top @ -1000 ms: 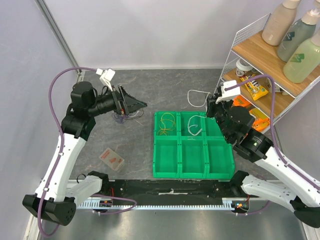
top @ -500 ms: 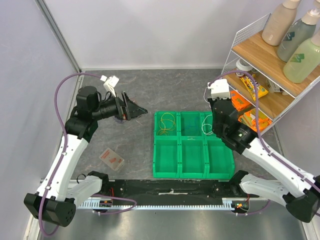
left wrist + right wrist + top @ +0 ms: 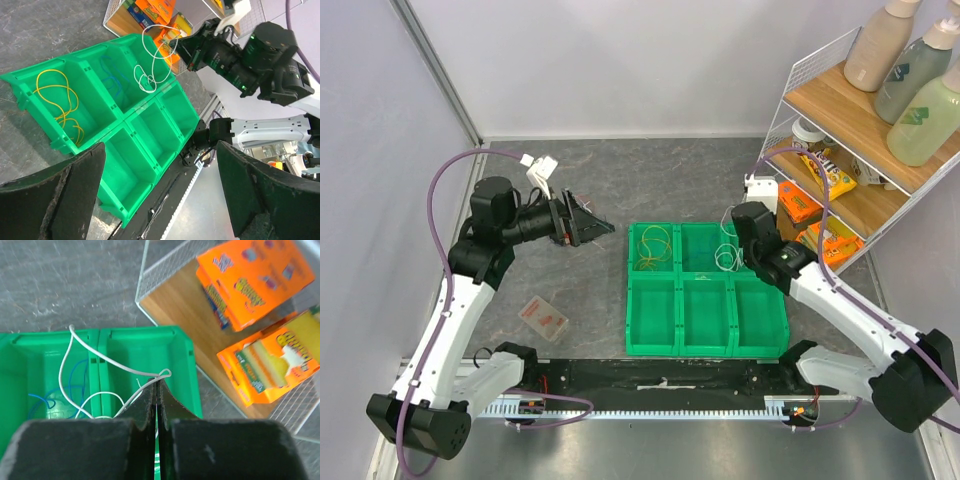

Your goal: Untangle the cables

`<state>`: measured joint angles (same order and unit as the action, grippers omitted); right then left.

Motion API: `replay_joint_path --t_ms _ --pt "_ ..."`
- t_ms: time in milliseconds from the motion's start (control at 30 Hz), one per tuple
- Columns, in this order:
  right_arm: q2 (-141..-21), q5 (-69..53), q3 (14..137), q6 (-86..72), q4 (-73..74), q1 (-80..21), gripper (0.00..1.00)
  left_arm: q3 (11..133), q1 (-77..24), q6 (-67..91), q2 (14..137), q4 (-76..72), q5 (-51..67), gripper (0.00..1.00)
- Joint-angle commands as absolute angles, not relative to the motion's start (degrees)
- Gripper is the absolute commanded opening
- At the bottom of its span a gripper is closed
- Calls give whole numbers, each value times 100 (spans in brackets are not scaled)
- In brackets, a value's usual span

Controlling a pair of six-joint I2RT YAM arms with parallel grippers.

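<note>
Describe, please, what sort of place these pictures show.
Probably a robotics lab test cell, not a home: plain pale wall panels enclose a grey stone-patterned table, with a green plastic six-compartment tray for sorting and a white wire shelf with wooden boards stocked with bottles and orange boxes.

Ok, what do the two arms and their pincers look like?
The left arm and right arm match: white shells, black joint housings, a lilac hose looping alongside each. The left pincer and right pincer each have two black wedge-shaped fingers, with a white block on the wrist.
</note>
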<state>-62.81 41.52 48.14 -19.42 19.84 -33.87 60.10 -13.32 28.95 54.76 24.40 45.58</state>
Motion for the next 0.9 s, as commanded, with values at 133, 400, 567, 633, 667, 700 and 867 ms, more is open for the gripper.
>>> replay_joint_path --t_ms 133,400,567,633,667,700,867 --pt "-6846 3260 4922 -3147 3400 -2400 0 5828 -1336 2663 5291 2522 4720 97" --pt "-7364 2902 4992 -2699 3419 -2355 0 5678 -1345 2760 5326 2426 4667 97" --pt "-7699 2391 5089 -2637 3445 -2347 0 5651 -1336 2900 5379 2600 4116 97" --pt "-7656 2277 5159 -2523 3506 -2364 14 5695 -1336 2892 5414 2899 3353 98" --pt "-7603 2189 5203 -2488 3576 -2364 18 5704 -1336 2892 5440 3031 2983 99" --pt "-7524 2093 5255 -2461 3655 -2382 26 5713 -1327 2892 5475 3145 2588 99" --pt "-6953 1934 5598 -2408 4156 -2522 53 5678 -872 2909 5914 3209 2310 96"
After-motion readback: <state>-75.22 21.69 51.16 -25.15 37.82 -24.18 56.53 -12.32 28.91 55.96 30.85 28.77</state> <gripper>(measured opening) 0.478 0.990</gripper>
